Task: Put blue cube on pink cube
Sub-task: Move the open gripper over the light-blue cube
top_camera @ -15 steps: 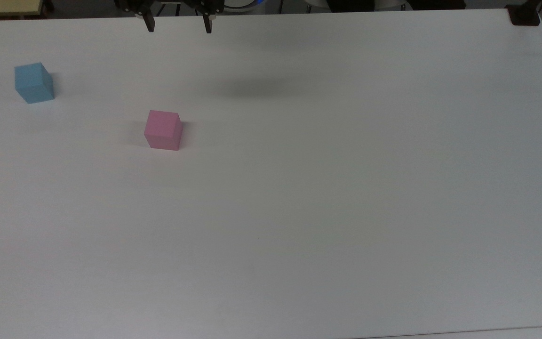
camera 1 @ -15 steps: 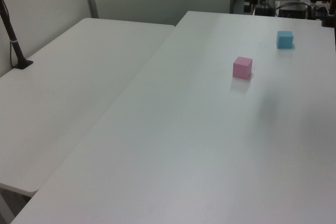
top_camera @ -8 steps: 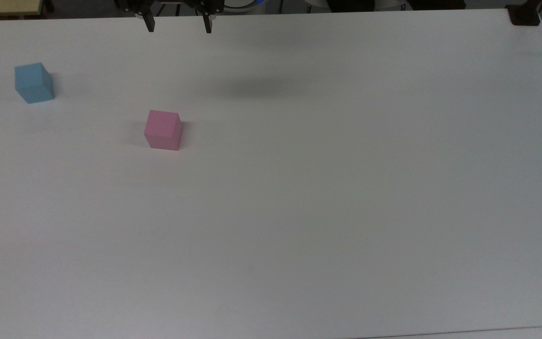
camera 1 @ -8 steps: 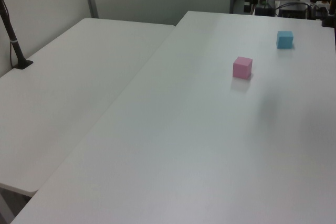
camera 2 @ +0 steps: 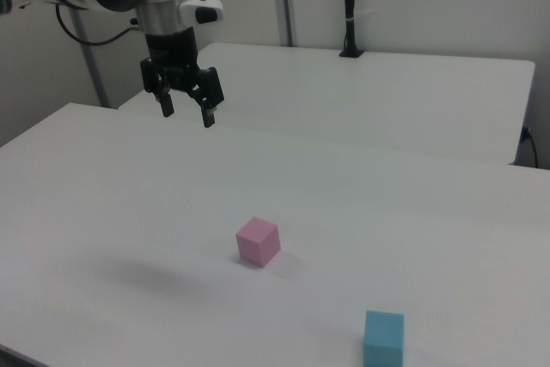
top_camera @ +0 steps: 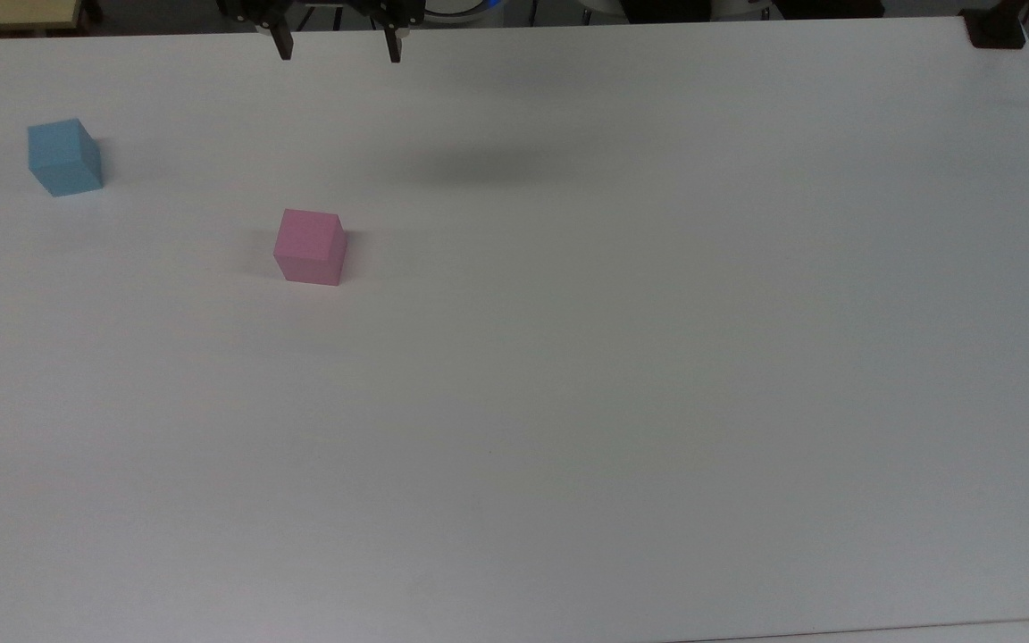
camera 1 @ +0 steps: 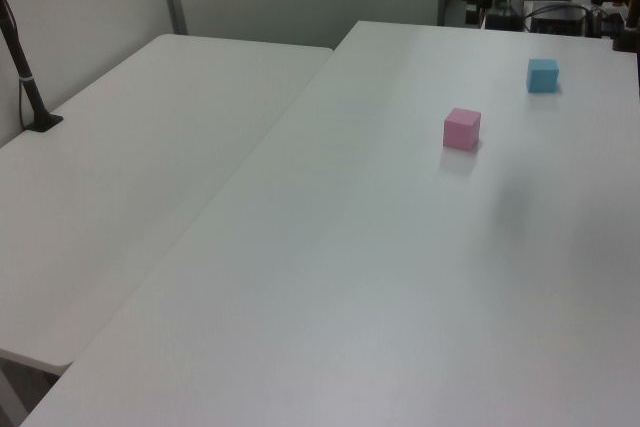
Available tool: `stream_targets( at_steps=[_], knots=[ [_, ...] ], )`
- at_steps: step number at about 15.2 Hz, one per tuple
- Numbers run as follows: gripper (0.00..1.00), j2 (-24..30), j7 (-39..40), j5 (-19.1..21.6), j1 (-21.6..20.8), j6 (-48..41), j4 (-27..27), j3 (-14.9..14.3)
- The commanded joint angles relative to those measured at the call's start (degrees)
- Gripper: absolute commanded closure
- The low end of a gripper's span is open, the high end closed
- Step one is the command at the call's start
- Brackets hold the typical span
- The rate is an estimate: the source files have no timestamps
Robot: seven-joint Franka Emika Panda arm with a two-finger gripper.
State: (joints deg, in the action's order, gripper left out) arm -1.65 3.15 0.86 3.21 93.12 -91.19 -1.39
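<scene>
**Both cubes apart on the table, gripper high and empty**

Right view, nearest first: blue cube [camera 2: 383, 339] sits flat on the white table [camera 2: 447, 238] at the near edge, toward the right view's right; pink cube [camera 2: 258, 241] rests farther in and to the right view's left of it, the two well apart, nothing stacked; a soft shadow lies on the tabletop to the right view's left of the pink cube.

Beyond both, the gripper [camera 2: 186, 113] hangs well above the table, fingers [camera 2: 207, 115] spread wide with nothing between them; behind it a second white table [camera 2: 361, 83] and a dark post [camera 2: 350, 6] standing on that table's far side.

Top view: blue cube [top_camera: 64, 157] near the top view's left edge; pink cube [top_camera: 310, 247] nearer the middle and lower; gripper [top_camera: 337, 49] at the far edge, both tips parted.

Left view: pink cube [camera 1: 462, 129] nearer, blue cube [camera 1: 542, 75] beyond it, to the left view's right.
</scene>
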Motion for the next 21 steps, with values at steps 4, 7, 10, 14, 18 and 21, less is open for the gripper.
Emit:
stream_targets(
  at_steps=[4,7,10,14,18,21],
  knots=[
    [0.00,1.12,0.80,-5.68,0.56,-1.01,-0.66,-1.16],
    [0.00,0.95,8.42,-7.27,4.59,-1.19,-1.36,-1.16],
    [0.00,0.42,22.21,-7.54,11.62,-0.75,-3.29,-1.16],
    [0.00,-2.73,29.88,-6.40,17.78,2.92,-6.28,-1.07],
    [0.00,-7.22,35.86,-3.67,22.00,14.86,-9.44,-1.16],
    [0.00,-7.66,43.93,-3.58,25.78,26.28,-15.93,-1.25]
  ],
)
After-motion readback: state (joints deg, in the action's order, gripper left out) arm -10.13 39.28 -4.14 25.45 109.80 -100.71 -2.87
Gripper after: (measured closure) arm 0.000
